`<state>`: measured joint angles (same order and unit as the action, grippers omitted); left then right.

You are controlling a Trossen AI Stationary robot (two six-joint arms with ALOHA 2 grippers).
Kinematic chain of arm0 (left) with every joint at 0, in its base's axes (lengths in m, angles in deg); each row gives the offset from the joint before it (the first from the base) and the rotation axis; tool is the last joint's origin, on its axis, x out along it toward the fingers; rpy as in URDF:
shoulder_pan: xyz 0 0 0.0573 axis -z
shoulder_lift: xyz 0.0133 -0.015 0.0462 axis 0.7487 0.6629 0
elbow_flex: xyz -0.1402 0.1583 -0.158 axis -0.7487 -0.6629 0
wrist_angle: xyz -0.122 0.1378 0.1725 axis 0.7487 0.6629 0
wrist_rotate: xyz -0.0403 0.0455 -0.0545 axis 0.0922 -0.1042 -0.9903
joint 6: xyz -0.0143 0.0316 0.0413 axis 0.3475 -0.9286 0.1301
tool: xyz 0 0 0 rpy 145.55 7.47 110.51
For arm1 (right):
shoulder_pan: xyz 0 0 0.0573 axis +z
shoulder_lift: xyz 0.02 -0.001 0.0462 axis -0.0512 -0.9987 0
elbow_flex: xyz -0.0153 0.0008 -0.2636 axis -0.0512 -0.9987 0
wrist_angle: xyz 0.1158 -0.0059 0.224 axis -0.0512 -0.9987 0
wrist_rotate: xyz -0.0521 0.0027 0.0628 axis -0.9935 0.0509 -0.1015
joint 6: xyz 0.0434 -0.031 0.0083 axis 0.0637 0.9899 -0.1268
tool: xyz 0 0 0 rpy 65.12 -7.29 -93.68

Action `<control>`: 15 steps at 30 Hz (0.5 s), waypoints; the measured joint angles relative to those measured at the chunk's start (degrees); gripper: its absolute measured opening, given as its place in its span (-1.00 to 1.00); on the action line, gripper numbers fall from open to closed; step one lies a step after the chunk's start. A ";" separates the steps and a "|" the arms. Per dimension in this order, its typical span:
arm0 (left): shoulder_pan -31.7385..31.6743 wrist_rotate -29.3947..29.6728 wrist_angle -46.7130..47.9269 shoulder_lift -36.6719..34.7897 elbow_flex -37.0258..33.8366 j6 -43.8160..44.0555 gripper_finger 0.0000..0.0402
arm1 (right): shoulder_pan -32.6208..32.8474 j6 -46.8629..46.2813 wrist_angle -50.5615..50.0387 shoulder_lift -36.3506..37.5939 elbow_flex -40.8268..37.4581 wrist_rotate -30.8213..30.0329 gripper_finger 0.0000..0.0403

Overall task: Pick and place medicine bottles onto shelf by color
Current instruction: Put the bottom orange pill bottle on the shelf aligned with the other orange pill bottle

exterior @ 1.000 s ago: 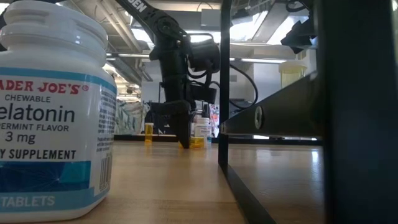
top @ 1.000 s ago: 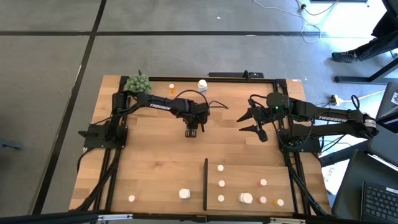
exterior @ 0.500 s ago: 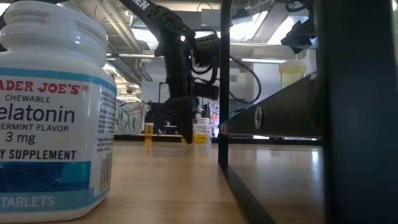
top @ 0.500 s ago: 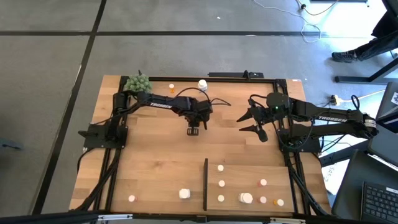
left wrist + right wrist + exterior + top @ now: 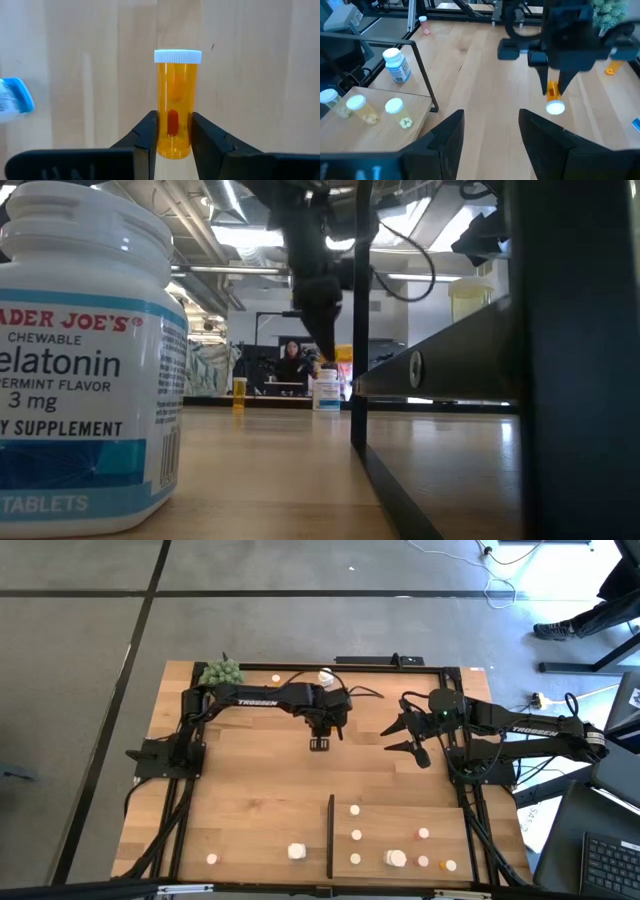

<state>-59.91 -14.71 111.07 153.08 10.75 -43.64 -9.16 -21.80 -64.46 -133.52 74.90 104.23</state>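
Observation:
My left gripper hangs over the table's far middle, shut on an orange medicine bottle with a white cap. The right wrist view shows that bottle between the fingers, cap toward the camera. My right gripper waits open to its right, holding nothing. The shelf, a pale wood panel with a black strip, lies at the near right. Several white and orange bottles stand on it. Loose bottles stand at the far edge and near edge. My left gripper pinches the orange bottle's body near its base end between its two fingers, which lie across it. The fingers come from above, slanting steeply down. The bottle is held about level between them with its cap toward my right arm, clear of the table.
A green spiky plant ball sits at the far left corner. A big white melatonin bottle stands right before the low camera. An orange bottle and a white one stand far back. Black frame rails border the table.
My left gripper has risen from the tabletop and drifted a little toward the table's right and far side. The orange bottle, down at the table a second ago, has come up with it and now hangs clear.

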 joint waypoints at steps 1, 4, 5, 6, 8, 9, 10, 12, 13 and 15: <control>0.01 -0.04 0.97 -0.01 1.18 0.01 -0.59 | 0.02 -0.99 0.14 0.00 0.00 -0.10 -0.05; 0.09 -0.03 3.76 -0.02 4.77 1.30 -0.59 | 0.00 -6.67 0.51 -0.01 0.01 -0.28 -0.05; 0.16 -0.03 4.59 -0.02 5.94 2.01 -0.59 | 0.02 -8.42 0.49 0.00 0.00 -0.30 -0.05; 0.26 -0.04 5.53 -0.02 7.10 2.79 -0.59 | 0.00 -9.69 0.54 0.00 0.00 -0.39 -0.05; 0.74 0.02 6.99 -0.04 9.45 4.37 -0.59 | 0.02 -10.32 0.82 -0.02 0.00 -0.49 -0.05; 1.16 -0.02 7.31 -0.09 10.45 4.97 -0.59 | 0.01 -10.38 1.02 -0.17 0.00 -0.60 -0.05; 1.60 -0.04 7.43 -0.13 11.39 5.72 -0.59 | 0.02 -10.79 1.08 -0.30 0.00 -1.26 -0.05; 2.73 -0.07 7.41 -0.13 13.12 6.38 -0.59 | 0.02 -12.09 0.90 -0.58 0.00 -4.09 -0.05; 3.33 -0.07 7.40 -0.13 13.87 6.45 -0.59 | 0.01 -12.47 1.17 -0.90 0.00 -6.23 -0.05; 4.56 -0.07 7.39 -0.13 15.21 6.47 -0.59 | 0.00 -13.26 0.96 -1.70 0.00 -9.90 -0.05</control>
<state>-55.35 -14.78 118.46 152.95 25.96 -37.17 -9.16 -35.06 -63.50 -135.22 74.90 94.33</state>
